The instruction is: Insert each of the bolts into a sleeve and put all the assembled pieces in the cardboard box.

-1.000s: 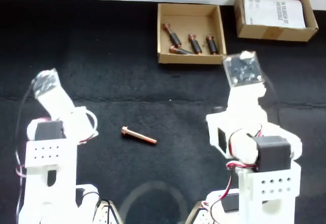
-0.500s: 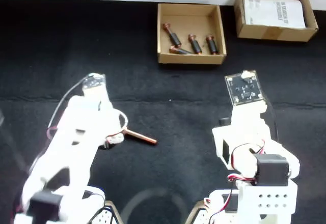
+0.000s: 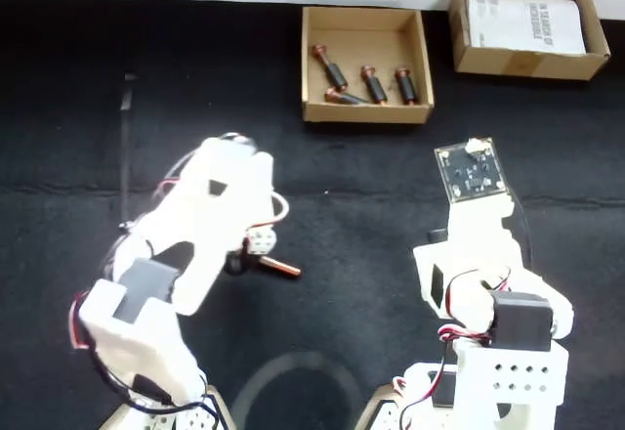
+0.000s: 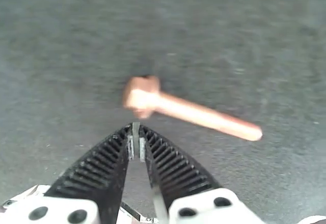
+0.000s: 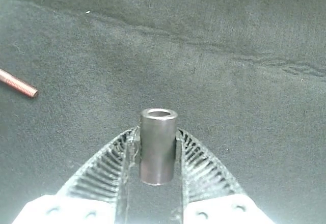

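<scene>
Copper bolt flat on the dark worktop, about the middle, somewhat nearer to the front edge than to the far one. Head under the front part of the left arm, threaded end pointing to the right side. Just before the head, the left claw: narrow, toothed tips almost together, holding nothing and not touching the bolt.

In the right claw, a dark sleeve, upright, open end up, pinched between the two toothed fingers, over the right half of the worktop. Threaded end of the bolt well apart from it, off to one side. Right arm at the front right.

By the far edge, a little right of the middle, the open cardboard box, with several assembled pieces lying inside, each a bolt through a dark sleeve. In the far right corner, a second box with a printed sheet in it
</scene>
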